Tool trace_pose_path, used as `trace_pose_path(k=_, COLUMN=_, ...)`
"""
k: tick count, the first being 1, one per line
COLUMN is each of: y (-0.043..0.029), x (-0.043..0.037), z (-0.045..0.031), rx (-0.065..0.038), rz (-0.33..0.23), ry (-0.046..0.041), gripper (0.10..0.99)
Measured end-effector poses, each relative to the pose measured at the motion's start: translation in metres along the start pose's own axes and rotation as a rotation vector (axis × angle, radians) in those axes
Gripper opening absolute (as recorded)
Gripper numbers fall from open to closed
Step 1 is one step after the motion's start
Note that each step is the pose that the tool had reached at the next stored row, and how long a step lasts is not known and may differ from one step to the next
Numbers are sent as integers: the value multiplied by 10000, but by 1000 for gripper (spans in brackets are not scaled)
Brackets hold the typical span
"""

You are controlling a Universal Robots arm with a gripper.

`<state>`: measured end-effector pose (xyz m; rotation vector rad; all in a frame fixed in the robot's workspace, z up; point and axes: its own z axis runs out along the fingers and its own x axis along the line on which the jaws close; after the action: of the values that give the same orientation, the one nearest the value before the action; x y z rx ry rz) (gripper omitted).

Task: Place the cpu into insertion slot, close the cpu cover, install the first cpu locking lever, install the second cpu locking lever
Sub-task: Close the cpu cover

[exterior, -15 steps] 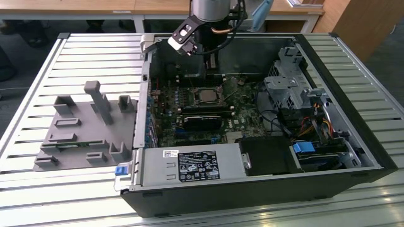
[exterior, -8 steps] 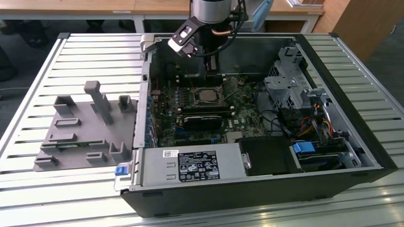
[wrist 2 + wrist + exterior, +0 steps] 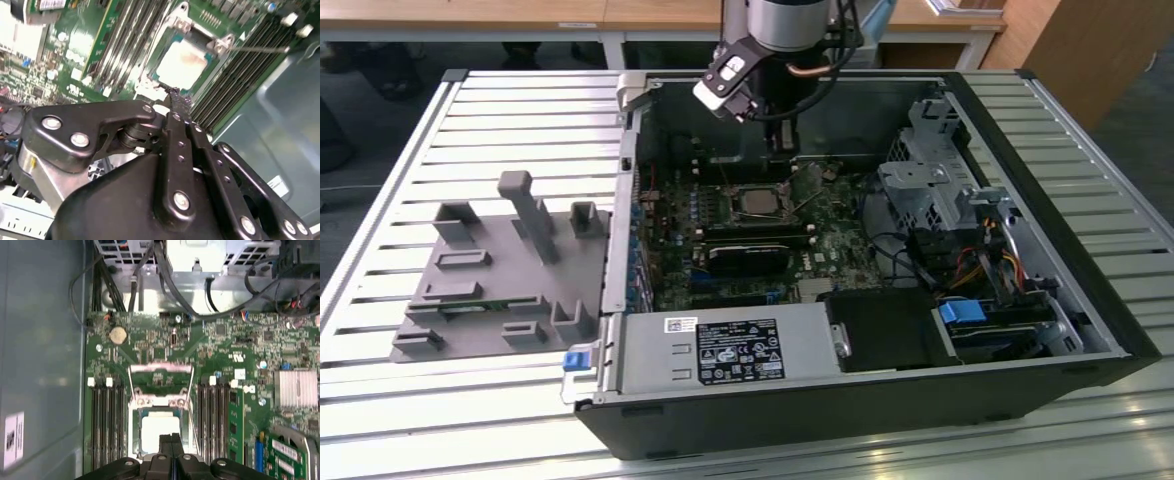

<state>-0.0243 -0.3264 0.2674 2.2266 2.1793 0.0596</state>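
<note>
The cpu [image 3: 150, 426] shows its dull silver face inside the insertion slot [image 3: 758, 203] on the green motherboard [image 3: 225, 365]. The thin silver cpu cover [image 3: 159, 401] stands open beside the chip, which lies uncovered. In the second wrist view the cpu [image 3: 182, 62] sits just beyond my fingertips, and a thin metal lever [image 3: 260, 48] runs out from the socket's corner. My gripper [image 3: 170, 437] hovers over the socket's edge, its black fingers pressed together with nothing between them. In the exterior view my gripper [image 3: 781, 150] hangs inside the open case, above the slot's far side.
Long black memory slots [image 3: 107, 430] flank the socket on both sides. The case's back wall [image 3: 40, 365] stands close by. A silver power supply [image 3: 734, 350], a drive cage [image 3: 927, 190] and cables fill the case. A grey fixture [image 3: 494, 270] sits on the slatted table at the exterior view's left.
</note>
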Motion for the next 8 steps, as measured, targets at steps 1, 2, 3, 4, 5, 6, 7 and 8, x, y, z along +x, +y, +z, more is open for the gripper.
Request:
trace_pose_path(k=1, y=39, x=1, z=2, rx=12, rz=-9, ry=11, gripper=110)
trace_pose_path(k=2, y=78, x=1, z=4, rx=14, rz=-26, ry=22, gripper=110)
trace_pose_path(k=3, y=107, x=2, z=7, rx=14, rz=-46, ry=30, gripper=110)
trace_pose_path(k=4, y=129, x=2, z=9, rx=15, rz=-83, ry=35, gripper=110)
trace_pose_path(k=5, y=145, x=3, z=10, rx=15, rz=-140, ry=40, gripper=110)
trace_pose_path(k=6, y=156, x=3, z=11, rx=17, rz=-217, ry=46, gripper=110)
trace_pose_path(k=7, y=168, x=4, z=12, rx=18, rz=-299, ry=51, gripper=110)
trace_pose_path(k=8, y=185, x=4, z=15, rx=18, rz=-348, ry=54, gripper=110)
